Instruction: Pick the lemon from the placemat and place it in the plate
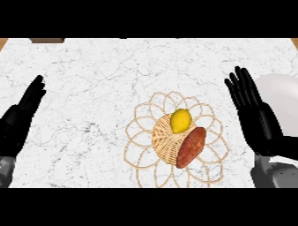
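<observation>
White marble counter [113, 79], grey veining, wood showing at the far left and far right corners. Nearest me: two grey forearms coming in low. Left hand [15, 123] sits at the left edge, fingers straight and together, pointing away, holding nothing. Right hand [255, 110] same posture on the right side, fingers straight, slightly fanned, nothing in it. Between them, nearer the right hand, a woven wicker placemat [145, 132] with looped petal border. On its centre: brown sweet potato [191, 148], elongated, lying tilted on the near-right part. Lemon [181, 120] just beyond it, touching or nearly touching its far end, still on the placemat. White plate [295, 106] to the right, partly behind the right hand, cut by the frame edge, nothing on its visible part. Far edge: small dark object [46, 40], can't tell what.
</observation>
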### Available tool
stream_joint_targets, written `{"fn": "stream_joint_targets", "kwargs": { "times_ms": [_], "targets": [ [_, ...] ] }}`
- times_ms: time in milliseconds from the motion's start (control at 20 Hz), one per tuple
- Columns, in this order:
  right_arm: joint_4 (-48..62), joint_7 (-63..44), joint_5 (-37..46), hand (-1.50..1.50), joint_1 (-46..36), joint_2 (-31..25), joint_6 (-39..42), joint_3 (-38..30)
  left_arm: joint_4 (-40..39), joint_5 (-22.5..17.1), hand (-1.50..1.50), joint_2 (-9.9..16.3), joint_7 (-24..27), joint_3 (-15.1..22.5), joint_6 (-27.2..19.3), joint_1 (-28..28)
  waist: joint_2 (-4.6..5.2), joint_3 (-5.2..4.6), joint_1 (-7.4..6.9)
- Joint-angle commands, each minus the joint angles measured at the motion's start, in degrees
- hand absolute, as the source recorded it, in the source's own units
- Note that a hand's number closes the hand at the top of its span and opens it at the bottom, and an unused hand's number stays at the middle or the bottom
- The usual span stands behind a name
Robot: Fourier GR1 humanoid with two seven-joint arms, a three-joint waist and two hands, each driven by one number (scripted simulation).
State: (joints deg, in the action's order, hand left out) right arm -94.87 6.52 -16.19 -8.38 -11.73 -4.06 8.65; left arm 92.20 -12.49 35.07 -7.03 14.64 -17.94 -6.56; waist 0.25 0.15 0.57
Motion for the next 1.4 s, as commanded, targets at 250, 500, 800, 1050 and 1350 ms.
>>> {"fn": "stream_joint_targets", "kwargs": {
  "times_ms": [250,500,800,1050,1350],
  "targets": [
    [9.7,-10.3,2.5,1.5,-10.3,-4.4,-0.1,-4.7,-6.8,-4.8,0.0,-5.6,-0.7,-6.5,3.8,-2.9,-0.1,-0.19,-0.93],
    [9.7,2.1,18.0,-1.5,0.0,-1.0,-19.0,-5.9,-9.2,-4.3,0.0,-9.6,-1.2,-3.0,2.0,-2.3,0.06,-0.14,0.74],
    [9.4,1.2,27.7,-1.5,4.3,-2.7,-14.9,4.2,-10.5,-2.7,0.0,-11.0,1.7,-4.2,5.0,-1.2,-0.34,-0.2,-0.42],
    [6.1,-3.8,32.4,-1.5,7.9,-6.5,-11.3,7.1,-12.3,-3.9,0.0,-10.4,-0.9,-7.1,7.3,-3.6,-0.32,-0.18,-0.19],
    [-1.9,-21.2,37.5,-1.5,2.9,-7.8,-5.2,8.9,-12.3,-1.6,0.0,-11.8,-2.5,-7.6,7.9,-4.4,-0.34,-0.17,-0.38]
  ]
}}
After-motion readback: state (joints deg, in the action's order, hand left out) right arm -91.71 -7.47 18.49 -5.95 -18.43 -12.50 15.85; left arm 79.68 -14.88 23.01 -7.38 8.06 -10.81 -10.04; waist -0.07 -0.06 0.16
